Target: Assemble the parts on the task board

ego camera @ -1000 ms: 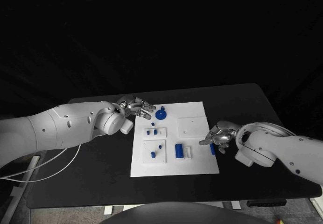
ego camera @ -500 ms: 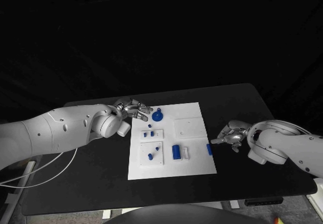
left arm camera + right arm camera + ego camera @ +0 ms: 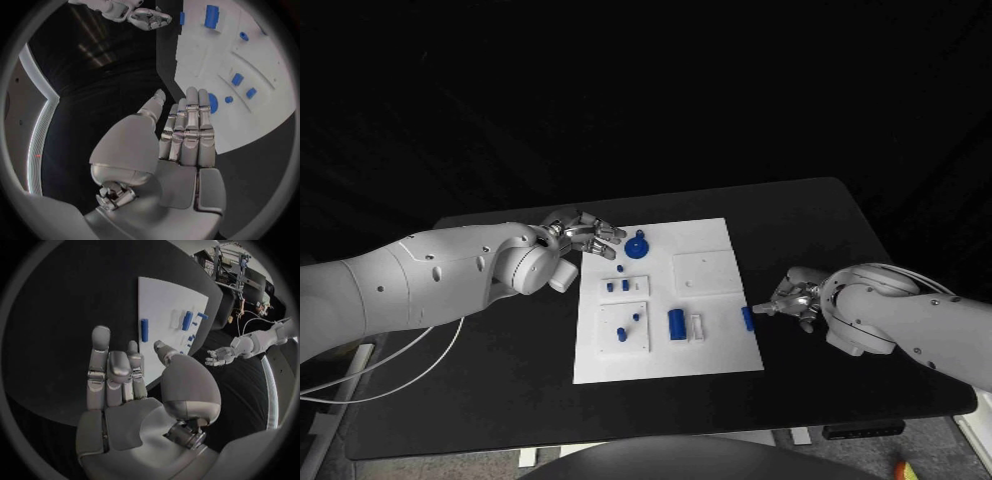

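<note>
Since the earlier frames the right hand has been drawn off the task board and is now held just beside its right edge, above the tabletop. A narrow blue part is left lying on the board near that edge. No part is held in this hand; its fingers are seen partly curled, one bent well in, in the right wrist view.

The left hand is poised at the board's far left corner, close to a round blue part, and appears little shifted. Its fingers are held straight, side by side, with nothing gripped.

Other blue parts are noted on the board: a cylinder-like piece beside a white slot, two small pieces in a raised panel, and others in the panel below. Whether these are seated or merely lying loose cannot be judged with confidence from the head view.

No obstruction is observed between either hand and the board. Both hands are judged to be placed for a fresh approach.
</note>
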You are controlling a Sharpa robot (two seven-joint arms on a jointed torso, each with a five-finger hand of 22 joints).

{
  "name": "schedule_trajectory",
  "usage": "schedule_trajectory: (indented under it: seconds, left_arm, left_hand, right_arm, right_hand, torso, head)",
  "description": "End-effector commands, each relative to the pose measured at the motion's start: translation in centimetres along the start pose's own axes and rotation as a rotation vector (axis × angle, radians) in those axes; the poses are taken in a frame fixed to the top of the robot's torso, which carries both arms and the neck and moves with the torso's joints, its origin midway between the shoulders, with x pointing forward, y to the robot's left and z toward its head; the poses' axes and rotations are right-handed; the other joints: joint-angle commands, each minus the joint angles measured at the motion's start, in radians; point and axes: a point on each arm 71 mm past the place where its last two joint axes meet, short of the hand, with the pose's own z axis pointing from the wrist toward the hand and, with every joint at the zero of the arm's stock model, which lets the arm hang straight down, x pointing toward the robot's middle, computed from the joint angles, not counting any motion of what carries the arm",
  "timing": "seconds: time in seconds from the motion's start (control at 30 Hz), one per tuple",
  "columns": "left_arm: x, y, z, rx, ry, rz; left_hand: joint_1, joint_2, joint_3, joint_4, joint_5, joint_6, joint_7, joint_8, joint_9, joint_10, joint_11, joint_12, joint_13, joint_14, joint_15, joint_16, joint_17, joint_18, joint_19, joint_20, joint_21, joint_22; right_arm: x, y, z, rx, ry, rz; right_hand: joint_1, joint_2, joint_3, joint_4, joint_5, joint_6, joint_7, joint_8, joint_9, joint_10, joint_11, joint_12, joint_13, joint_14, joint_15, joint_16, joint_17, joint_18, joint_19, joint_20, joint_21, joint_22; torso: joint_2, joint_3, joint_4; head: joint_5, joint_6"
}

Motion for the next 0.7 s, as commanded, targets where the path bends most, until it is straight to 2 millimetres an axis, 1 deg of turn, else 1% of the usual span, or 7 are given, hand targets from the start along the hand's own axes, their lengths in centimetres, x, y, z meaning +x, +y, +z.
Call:
schedule_trajectory:
  seconds: [0.03, 0.13, 0.17, 0.3, 0.43, 0.53, 0.7]
  left_arm:
    - [0.2, -0.1, 0.0, 0.011, 0.02, -0.004]
    - [0.2, -0.1, 0.0, 0.01, 0.022, -0.004]
    - [0.2, -0.1, 0.0, 0.01, 0.023, -0.004]
    - [0.3, -0.1, 0.0, 0.009, 0.026, -0.004]
    - [0.3, -0.1, 0.0, 0.009, 0.027, -0.005]
    - [0.3, -0.1, 0.0, 0.008, 0.029, -0.005]
    - [0.3, -0.1, 0.0, 0.008, 0.031, -0.005]
  left_hand:
    - [-0.011, -0.002, 0.004, 0.001, 0.002, -0.006, -0.002, 0.0, 0.0, -0.005, -0.002, -0.002, 0.0, -0.009, 0.001, -0.005, 0.001, -0.019, -0.005, 0.002, 0.005, -0.001]
    - [-0.011, -0.002, 0.004, 0.001, 0.002, -0.006, -0.002, 0.0, 0.0, -0.005, -0.002, -0.002, 0.0, -0.009, 0.001, -0.005, 0.001, -0.019, -0.005, 0.002, 0.005, -0.001]
    - [-0.011, -0.002, 0.004, 0.001, 0.002, -0.006, -0.002, 0.0, 0.0, -0.005, -0.002, -0.002, 0.0, -0.009, 0.001, -0.005, 0.001, -0.019, -0.005, 0.002, 0.005, -0.001]
    - [-0.011, -0.002, 0.004, 0.001, 0.002, -0.006, -0.002, 0.0, 0.0, -0.005, -0.002, -0.002, 0.0, -0.009, 0.001, -0.005, 0.001, -0.019, -0.005, 0.002, 0.005, -0.001]
    - [-0.011, -0.002, 0.002, 0.002, 0.002, -0.007, -0.001, 0.0, 0.0, -0.006, -0.002, -0.002, 0.0, -0.009, 0.001, -0.004, 0.002, -0.019, -0.006, 0.002, 0.005, -0.004]
    - [-0.011, -0.002, 0.002, 0.002, 0.002, -0.007, -0.001, 0.0, 0.0, -0.006, -0.002, -0.002, 0.0, -0.009, 0.001, -0.004, 0.002, -0.019, -0.006, 0.002, 0.005, -0.004]
    - [-0.011, -0.002, 0.002, 0.002, 0.002, -0.007, -0.001, 0.0, 0.0, -0.006, -0.002, -0.002, 0.0, -0.009, 0.001, -0.004, 0.002, -0.019, -0.006, 0.002, 0.005, -0.004]
  right_arm:
    - [0.7, -0.1, 0.4, 0.035, 0.004, -0.026]
    - [1.2, 0.1, 0.6, 0.036, 0.014, -0.028]
    - [1.4, 0.2, 0.7, 0.036, 0.017, -0.029]
    - [2.1, 0.7, 1.0, 0.031, 0.032, -0.033]
    - [2.5, 1.1, 1.2, 0.025, 0.039, -0.035]
    - [2.7, 1.4, 1.4, 0.024, 0.039, -0.035]
    - [2.9, 1.7, 1.7, 0.022, 0.041, -0.038]
  right_hand:
    - [0.003, -0.006, -0.007, 0.026, -0.004, 0.014, 0.016, 0.022, -0.236, -0.002, 0.011, -0.005, 0.0, 0.001, 0.014, -0.003, 0.006, 0.001, 0.006, 0.011, -0.005, 0.003]
    - [-0.004, -0.005, -0.008, 0.026, -0.004, 0.013, 0.015, 0.019, -0.241, -0.002, 0.009, -0.006, 0.0, 0.001, 0.011, -0.004, 0.007, 0.0, 0.005, 0.008, -0.006, 0.003]
    - [-0.007, -0.005, -0.009, 0.028, -0.004, 0.013, 0.015, 0.018, -0.243, -0.001, 0.009, -0.005, 0.001, 0.001, 0.011, -0.004, 0.007, 0.0, 0.005, 0.008, -0.006, 0.003]
    - [-0.01, -0.005, -0.01, 0.03, -0.004, 0.02, 0.013, 0.021, -0.244, 0.001, 0.007, -0.003, 0.002, 0.002, 0.01, 0.001, 0.012, -0.001, 0.007, 0.007, -0.006, 0.004]
    - [-0.009, -0.003, -0.011, 0.029, -0.004, 0.023, 0.011, 0.024, -0.243, 0.002, 0.007, -0.002, 0.003, 0.003, 0.01, 0.002, 0.013, -0.002, 0.007, 0.006, -0.006, 0.004]
    - [-0.008, 0.002, -0.012, 0.026, -0.004, 0.022, 0.012, 0.024, -0.241, 0.002, 0.006, -0.002, 0.003, 0.002, 0.009, 0.002, 0.014, -0.003, 0.007, 0.005, -0.006, 0.005]
    - [-0.005, 0.019, -0.015, 0.005, -0.004, 0.021, 0.012, 0.025, -0.239, 0.001, 0.007, -0.002, 0.005, 0.002, 0.01, 0.001, 0.016, -0.003, 0.007, 0.005, -0.007, 0.006]
  torso:
    - [0.0, -0.0008, -0.0002]
    - [0.0, -0.0009, -0.0008]
    - [0.0, -0.0004, -0.0009]
    - [-0.001, 0.0008, -0.0018]
    - [0.0, 0.0008, -0.0015]
    - [0.0, 0.0008, -0.0013]
    - [-0.001, 0.0004, -0.0017]
  head:
    - [0.003, -0.003]
    - [0.004, -0.004]
    - [0.005, -0.005]
    - [0.005, -0.006]
    - [0.005, -0.006]
    - [0.006, -0.005]
    - [0.007, -0.006]
